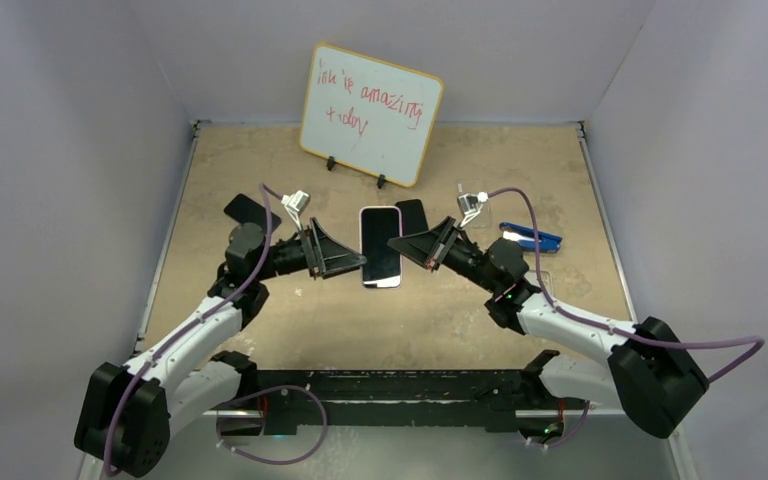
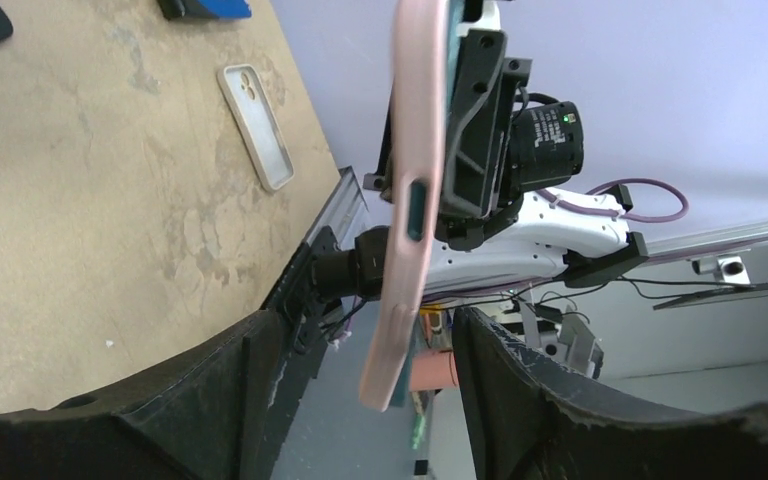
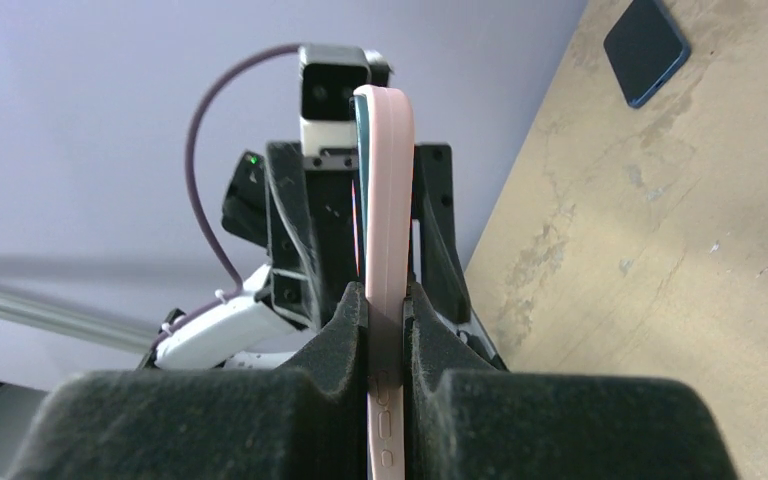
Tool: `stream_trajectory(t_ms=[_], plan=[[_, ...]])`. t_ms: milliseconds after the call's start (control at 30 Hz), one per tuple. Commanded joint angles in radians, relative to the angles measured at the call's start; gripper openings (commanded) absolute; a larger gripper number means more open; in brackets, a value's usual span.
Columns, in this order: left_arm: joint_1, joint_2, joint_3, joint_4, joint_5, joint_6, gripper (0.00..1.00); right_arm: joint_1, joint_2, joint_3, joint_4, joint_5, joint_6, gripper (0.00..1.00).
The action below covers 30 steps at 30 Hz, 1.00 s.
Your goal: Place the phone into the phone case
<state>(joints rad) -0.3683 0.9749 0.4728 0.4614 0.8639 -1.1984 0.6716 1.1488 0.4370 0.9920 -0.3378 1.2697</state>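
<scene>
A pink phone case [image 1: 380, 246] with a dark-screened phone lying in it is held flat above the table between my two grippers. My right gripper [image 1: 412, 246] is shut on its right edge; in the right wrist view the fingers [image 3: 340, 330] pinch the pink case [image 3: 387, 200] edge-on, with a teal phone rim beside it. My left gripper [image 1: 348, 260] is open at the case's left edge. In the left wrist view the case [image 2: 415, 200] hangs between the spread fingers [image 2: 210, 400], with a gap on each side.
A whiteboard [image 1: 370, 112] stands at the back. Black phones lie at the left [image 1: 252, 210] and behind the case [image 1: 412, 213]. A blue tool [image 1: 530, 236] lies at the right. A pale empty case [image 2: 255, 125] lies on the table, and a dark phone [image 3: 646, 48].
</scene>
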Motion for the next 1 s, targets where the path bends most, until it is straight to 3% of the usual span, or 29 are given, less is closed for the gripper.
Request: stream_trajectory(t_ms=[0, 300, 533, 600, 633, 700, 867, 967], plan=[[-0.024, 0.013, -0.052, 0.175, 0.023, -0.078, 0.66, -0.004, -0.011, 0.037, 0.102, 0.089, 0.033, 0.0], [-0.038, 0.055, -0.057, 0.185, 0.014, -0.068, 0.51, -0.004, 0.049, 0.03, 0.123, 0.102, 0.036, 0.0], [-0.04, 0.072, -0.035, 0.095, 0.01, -0.014, 0.32, -0.003, 0.067, 0.023, 0.122, 0.103, 0.026, 0.0], [-0.04, 0.065, -0.012, 0.006, -0.007, 0.04, 0.25, -0.004, 0.068, 0.023, 0.108, 0.105, 0.014, 0.0], [-0.041, 0.064, 0.054, -0.205, -0.05, 0.168, 0.08, -0.004, 0.067, 0.022, 0.089, 0.112, -0.01, 0.0], [-0.041, 0.069, 0.104, -0.36, -0.081, 0.249, 0.0, -0.004, 0.06, 0.025, 0.066, 0.121, -0.036, 0.0], [-0.041, 0.071, 0.139, -0.4, -0.082, 0.258, 0.0, -0.004, 0.064, 0.036, 0.03, 0.108, -0.044, 0.0], [-0.041, 0.059, 0.149, -0.406, -0.086, 0.252, 0.24, -0.004, 0.069, 0.05, 0.038, 0.101, -0.038, 0.0]])
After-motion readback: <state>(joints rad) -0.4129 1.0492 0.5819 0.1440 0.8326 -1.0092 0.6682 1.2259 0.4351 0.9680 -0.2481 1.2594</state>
